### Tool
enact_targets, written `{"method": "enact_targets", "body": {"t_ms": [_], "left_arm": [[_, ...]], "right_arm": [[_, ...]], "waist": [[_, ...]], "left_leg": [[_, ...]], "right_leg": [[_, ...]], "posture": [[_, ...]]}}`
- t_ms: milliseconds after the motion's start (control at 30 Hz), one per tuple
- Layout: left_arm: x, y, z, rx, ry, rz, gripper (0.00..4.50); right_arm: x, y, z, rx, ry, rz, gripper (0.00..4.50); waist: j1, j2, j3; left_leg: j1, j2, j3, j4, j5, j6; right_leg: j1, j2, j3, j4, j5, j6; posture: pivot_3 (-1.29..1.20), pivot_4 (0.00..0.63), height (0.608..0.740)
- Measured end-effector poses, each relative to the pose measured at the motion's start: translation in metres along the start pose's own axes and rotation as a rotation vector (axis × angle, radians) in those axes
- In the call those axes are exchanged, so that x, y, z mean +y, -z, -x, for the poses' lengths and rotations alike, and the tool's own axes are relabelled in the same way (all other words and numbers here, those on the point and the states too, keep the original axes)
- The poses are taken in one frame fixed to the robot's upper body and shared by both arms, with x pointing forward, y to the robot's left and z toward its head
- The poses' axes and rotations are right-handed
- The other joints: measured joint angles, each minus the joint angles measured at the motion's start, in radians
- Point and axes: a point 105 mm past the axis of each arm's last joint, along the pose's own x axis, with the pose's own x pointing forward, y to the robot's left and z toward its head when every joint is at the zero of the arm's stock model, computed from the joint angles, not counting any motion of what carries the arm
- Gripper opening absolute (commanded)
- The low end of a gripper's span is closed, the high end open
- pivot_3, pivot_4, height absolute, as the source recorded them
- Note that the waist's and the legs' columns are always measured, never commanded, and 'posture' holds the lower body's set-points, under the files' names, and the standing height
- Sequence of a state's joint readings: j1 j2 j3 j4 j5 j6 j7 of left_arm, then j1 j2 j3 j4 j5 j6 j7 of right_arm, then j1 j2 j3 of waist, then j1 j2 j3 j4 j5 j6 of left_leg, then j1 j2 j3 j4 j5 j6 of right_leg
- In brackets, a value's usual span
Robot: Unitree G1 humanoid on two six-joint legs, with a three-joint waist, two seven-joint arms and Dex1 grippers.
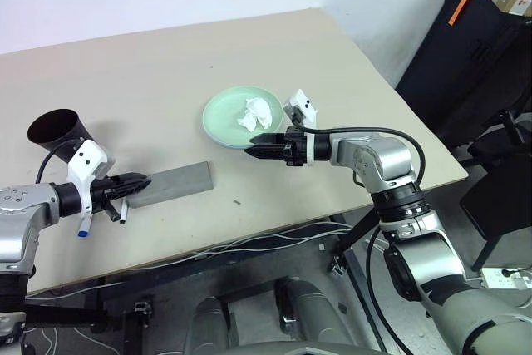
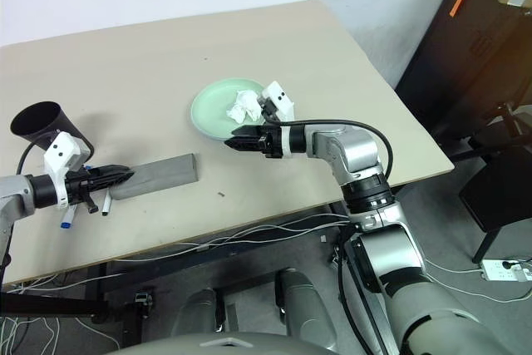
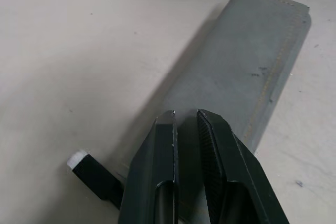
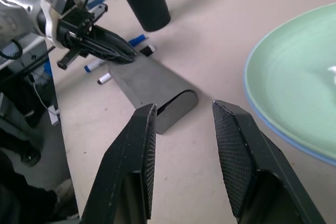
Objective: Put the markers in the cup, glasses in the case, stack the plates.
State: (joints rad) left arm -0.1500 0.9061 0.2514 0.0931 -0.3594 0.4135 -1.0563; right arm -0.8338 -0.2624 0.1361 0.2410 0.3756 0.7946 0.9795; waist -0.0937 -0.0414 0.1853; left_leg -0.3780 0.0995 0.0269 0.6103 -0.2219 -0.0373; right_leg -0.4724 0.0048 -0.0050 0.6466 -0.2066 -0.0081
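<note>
Pressed nearly together, the left gripper (image 1: 140, 181) hovers over the grey case's (image 1: 176, 181) near end at lower left with the markers (image 1: 123, 212) beneath, while the right gripper (image 1: 256, 149), jaws partly open, sits mid-frame beside the plates (image 1: 218, 116).

On the counter (image 1: 166, 64): cup (image 1: 56, 129) far left, markers (image 1: 100, 215) in front of it, case (image 1: 170, 182) just right of the markers. Stacked plates (image 1: 223, 114) lie further right and back, tissue (image 1: 258, 114) on top.
</note>
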Motion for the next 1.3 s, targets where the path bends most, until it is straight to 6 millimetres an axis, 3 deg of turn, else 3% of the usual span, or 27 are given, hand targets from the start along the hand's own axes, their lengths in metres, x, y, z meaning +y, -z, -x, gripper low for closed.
{"method": "enact_targets", "body": {"t_ms": [233, 400, 500, 667, 733, 933, 967, 1300], "left_arm": [[-0.007, -0.011, -0.004, -0.134, -0.003, 0.047, 0.7], [0.0, -0.029, 0.017, -0.289, -0.085, 0.071, 0.7], [-0.002, -0.029, 0.031, -0.335, -0.137, 0.095, 0.7], [-0.004, -0.018, 0.05, -0.336, -0.255, 0.138, 0.7], [-0.005, -0.014, 0.058, -0.321, -0.315, 0.148, 0.66], [0.002, -0.002, 0.068, -0.344, -0.497, 0.234, 0.66], [0.001, -0.002, 0.068, -0.348, -0.515, 0.237, 0.66], [0.008, 0.024, 0.078, -0.355, -0.863, 0.304, 0.66]], "right_arm": [[-0.001, 0.0, -0.001, -0.012, -0.002, 0.003, 1.76], [0.005, -0.01, 0.003, -0.087, -0.032, 0.057, 1.76], [0.006, -0.011, 0.006, -0.145, -0.025, 0.063, 1.76], [0.009, 0.01, 0.004, -0.112, -0.008, 0.048, 1.76], [0.012, 0.019, 0.0, -0.09, -0.014, 0.042, 2.3], [0.017, 0.018, -0.008, -0.101, -0.036, 0.031, 4.31], [0.018, 0.018, -0.009, -0.1, -0.042, 0.034, 4.49], [0.024, 0.0, -0.006, -0.134, -0.121, 0.157, 4.49]], "waist": [[-0.002, 0.0, 0.0], [-0.001, 0.0, 0.0], [-0.003, 0.0, 0.0], [0.0, 0.0, 0.0], [-0.001, 0.0, 0.0], [-0.001, 0.0, 0.0], [-0.001, 0.0, 0.0], [0.001, 0.0, 0.0]], "left_leg": [[-0.009, 0.0, 0.0, 0.001, 0.0, 0.0], [-0.01, 0.0, 0.0, 0.0, -0.001, 0.0], [-0.01, 0.0, 0.0, 0.001, -0.001, 0.0], [-0.009, 0.0, 0.0, 0.001, -0.001, 0.0], [-0.009, 0.0, -0.001, 0.002, -0.001, -0.001], [-0.009, 0.0, -0.002, 0.002, -0.003, -0.003], [-0.009, 0.0, -0.003, 0.002, -0.003, -0.003], [-0.012, 0.0, -0.002, 0.001, -0.003, -0.002]], "right_leg": [[-0.007, 0.001, 0.0, -0.001, 0.001, 0.001], [-0.008, 0.001, 0.0, -0.001, 0.002, 0.004], [-0.007, 0.001, 0.0, -0.001, 0.002, 0.003], [-0.007, 0.0, 0.0, -0.002, 0.001, 0.001], [-0.007, 0.0, 0.0, -0.002, 0.001, 0.001], [-0.005, 0.001, -0.001, -0.004, 0.001, 0.001], [-0.005, 0.001, -0.001, -0.006, 0.001, 0.001], [-0.003, 0.001, -0.001, -0.013, 0.003, 0.005]], "posture": [[0.0, 0.15, 0.733], [0.0, 0.15, 0.733], [0.0, 0.15, 0.733], [0.0, 0.15, 0.733], [0.0, 0.15, 0.733], [0.0, 0.15, 0.733], [0.0, 0.15, 0.733], [0.0, 0.15, 0.733]]}}
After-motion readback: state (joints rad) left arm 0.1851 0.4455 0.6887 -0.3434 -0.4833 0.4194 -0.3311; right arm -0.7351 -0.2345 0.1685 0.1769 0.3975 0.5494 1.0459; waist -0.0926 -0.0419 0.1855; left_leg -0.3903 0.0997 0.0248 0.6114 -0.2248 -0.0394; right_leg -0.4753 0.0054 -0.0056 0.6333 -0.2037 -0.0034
